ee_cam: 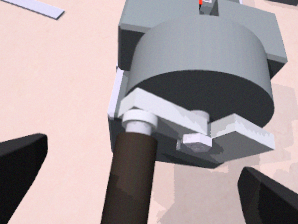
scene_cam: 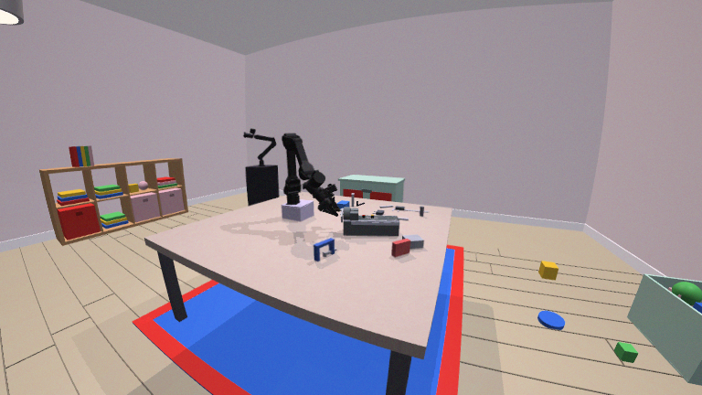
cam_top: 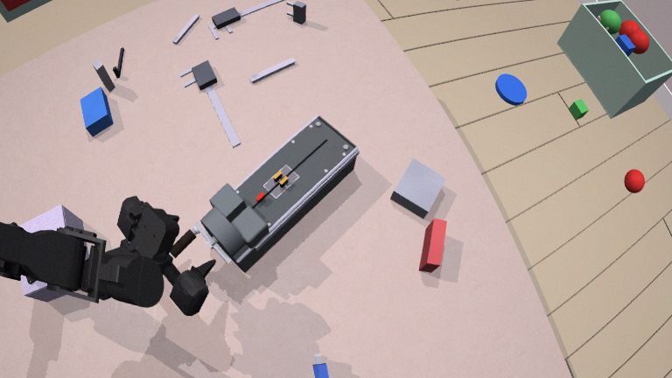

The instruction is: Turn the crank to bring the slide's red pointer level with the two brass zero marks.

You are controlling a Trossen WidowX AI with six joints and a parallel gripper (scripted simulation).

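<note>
While the red pointer sits short of brass marks, dark-handled crank, pincer apart.

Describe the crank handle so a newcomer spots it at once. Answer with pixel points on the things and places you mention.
On the pinkish table [cam_top: 375,319] [scene_cam: 294,274] sits a long grey machine [cam_top: 300,159] [scene_cam: 371,227] with a rounded drum [cam_top: 224,231] [ee_cam: 200,55] at one end. Beyond the drum's face, on a pale crank arm [ee_cam: 165,111], sticks out the handle [cam_top: 183,242] [ee_cam: 131,175]: a dark brown cylinder, unlike the black gripper fingers either side.

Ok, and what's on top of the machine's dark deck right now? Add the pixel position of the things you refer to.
The red pointer [cam_top: 260,197] sits in the slot, short of the two brass marks [cam_top: 277,175] [cam_top: 283,180], toward the grey housing [cam_top: 224,229] [ee_cam: 200,52]. Whatever the housing covers can't be seen.
</note>
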